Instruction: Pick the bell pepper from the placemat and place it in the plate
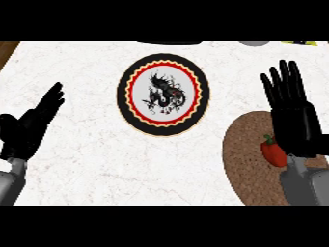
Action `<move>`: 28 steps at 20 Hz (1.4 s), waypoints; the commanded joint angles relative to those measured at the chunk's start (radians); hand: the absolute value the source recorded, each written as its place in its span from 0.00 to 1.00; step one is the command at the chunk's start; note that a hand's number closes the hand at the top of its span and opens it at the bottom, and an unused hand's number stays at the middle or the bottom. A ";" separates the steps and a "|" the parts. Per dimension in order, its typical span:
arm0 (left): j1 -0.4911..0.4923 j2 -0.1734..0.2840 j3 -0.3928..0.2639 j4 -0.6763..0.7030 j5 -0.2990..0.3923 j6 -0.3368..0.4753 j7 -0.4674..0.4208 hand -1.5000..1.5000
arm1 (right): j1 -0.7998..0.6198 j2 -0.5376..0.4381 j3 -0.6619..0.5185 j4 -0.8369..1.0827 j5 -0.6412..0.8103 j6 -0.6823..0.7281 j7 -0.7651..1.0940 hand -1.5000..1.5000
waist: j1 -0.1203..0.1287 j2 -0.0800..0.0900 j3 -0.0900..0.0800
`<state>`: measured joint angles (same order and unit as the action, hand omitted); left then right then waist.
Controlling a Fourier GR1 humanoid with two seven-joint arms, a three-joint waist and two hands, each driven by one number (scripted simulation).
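Observation:
A red bell pepper (272, 152) lies on the round brown woven placemat (247, 154) at the counter's right. My right hand (295, 113) hovers over the mat with straight fingers pointing away from me, its wrist covering the pepper's right side. The plate (134, 72), black-rimmed with a red and yellow ring and a dark dragon figure on white, sits at the counter's middle, left of the mat. My left hand (29, 126) rests open at the left, fingers up, holding nothing.
The white marble counter (74, 72) ends in a wooden floor strip at the far left and right corners. A dark object (168, 43), a grey object (253, 43) and a yellowish thing (300, 42) peek in at the far edge.

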<state>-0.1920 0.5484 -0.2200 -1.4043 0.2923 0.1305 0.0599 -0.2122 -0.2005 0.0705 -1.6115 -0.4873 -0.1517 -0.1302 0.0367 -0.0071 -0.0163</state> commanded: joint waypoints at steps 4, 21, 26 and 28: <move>0.074 -0.086 0.032 0.017 -0.061 0.053 -0.125 0.50 | -0.035 -0.060 0.003 -0.062 -0.083 0.178 0.083 1.00 | -0.035 0.006 0.016; 0.119 -0.160 0.077 0.088 -0.057 -0.016 -0.211 0.50 | 0.419 0.052 -0.045 -0.088 0.311 -0.066 -0.539 0.00 | -0.044 0.006 0.016; 0.128 -0.132 0.108 0.101 -0.040 -0.070 -0.245 0.50 | 0.528 -0.064 -0.066 -0.180 0.397 -0.090 -0.386 0.00 | -0.045 0.006 0.015; 0.157 -0.155 0.097 0.105 -0.061 -0.041 -0.256 0.50 | 0.520 -0.154 -0.128 -0.142 0.393 -0.038 -0.357 0.00 | -0.039 0.007 0.016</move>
<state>-0.0637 0.4012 -0.1262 -1.2973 0.2428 0.0856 -0.1777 0.2782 -0.2536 -0.0070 -1.7574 -0.1333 -0.2074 -0.5553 -0.0082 -0.0012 -0.0006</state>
